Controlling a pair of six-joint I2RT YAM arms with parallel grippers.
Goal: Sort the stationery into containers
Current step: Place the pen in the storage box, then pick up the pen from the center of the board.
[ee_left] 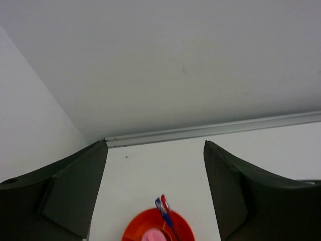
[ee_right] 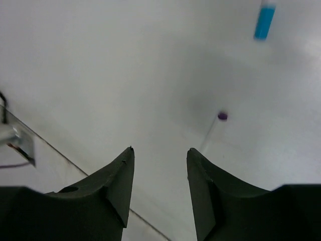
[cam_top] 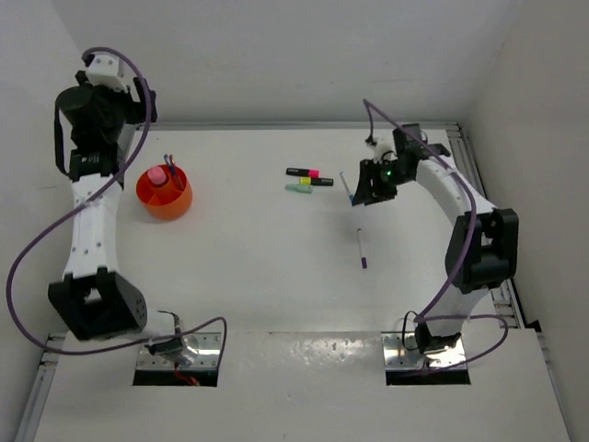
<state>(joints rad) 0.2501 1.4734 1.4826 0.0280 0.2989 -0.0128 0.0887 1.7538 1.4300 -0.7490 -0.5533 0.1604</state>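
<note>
Waiting nearest is the white pen (cam_top: 362, 249), then the blue pen (cam_top: 347, 190), green highlighter (cam_top: 297, 189) and two black highlighters (cam_top: 299, 171). Both the right gripper (ee_right: 159, 149) and left gripper (ee_left: 155, 143) hang open, holding nothing. Left, the orange bowl (cam_top: 177, 204) already holds a few.

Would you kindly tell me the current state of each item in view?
orange bowl: upright, holding pink item and pen.
left gripper: open, empty.
right gripper: open, empty.
white pen: lying loose on table.
blue pen: lying loose on table.
black highlighters: lying loose, close together.
green highlighter: lying loose beside them.
</note>
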